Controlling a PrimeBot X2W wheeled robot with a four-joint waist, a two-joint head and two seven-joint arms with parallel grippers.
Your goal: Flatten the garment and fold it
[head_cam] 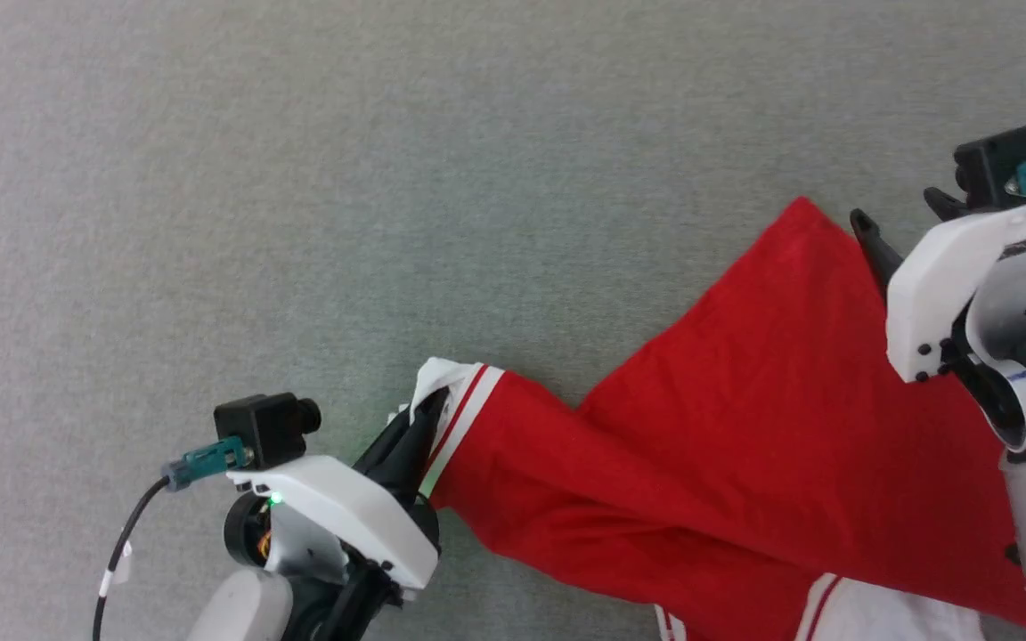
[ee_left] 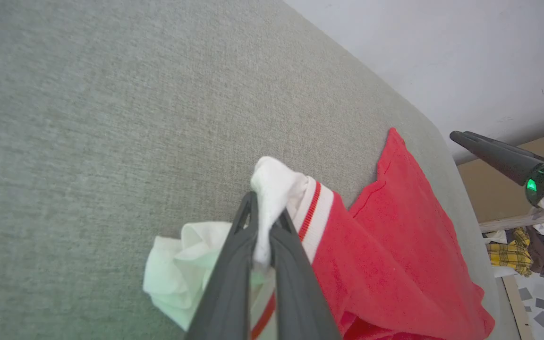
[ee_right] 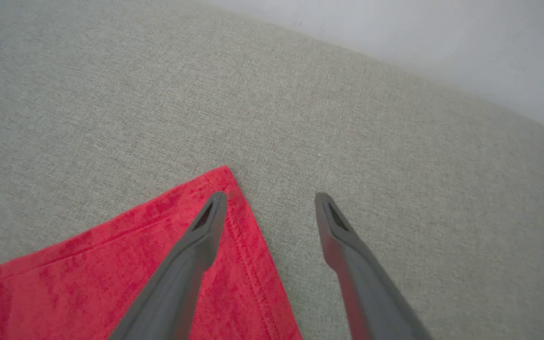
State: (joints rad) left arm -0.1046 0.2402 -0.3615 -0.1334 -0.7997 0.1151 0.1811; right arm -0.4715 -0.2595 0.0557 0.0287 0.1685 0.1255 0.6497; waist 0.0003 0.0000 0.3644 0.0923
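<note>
The garment [head_cam: 745, 401], a red jersey shirt with white sleeves and red-and-white striped trim, lies twisted across the grey-green cloth surface [head_cam: 299, 178]. My left gripper [head_cam: 428, 409] is shut on its bunched white sleeve [ee_left: 272, 189] at the lower middle. One red hemmed corner [ee_right: 220, 182] lies flat at the right. My right gripper [ee_right: 269, 200] hovers open over that corner, one finger above the fabric and the other over bare surface, with nothing between them. Another white sleeve [head_cam: 887, 614] shows at the bottom edge.
The cloth surface stretches wide to the left and far side. Its far edge [ee_right: 395, 66] meets a pale wall. Off the right edge, in the left wrist view, lie a tiled floor and a heap of clothes [ee_left: 513, 250].
</note>
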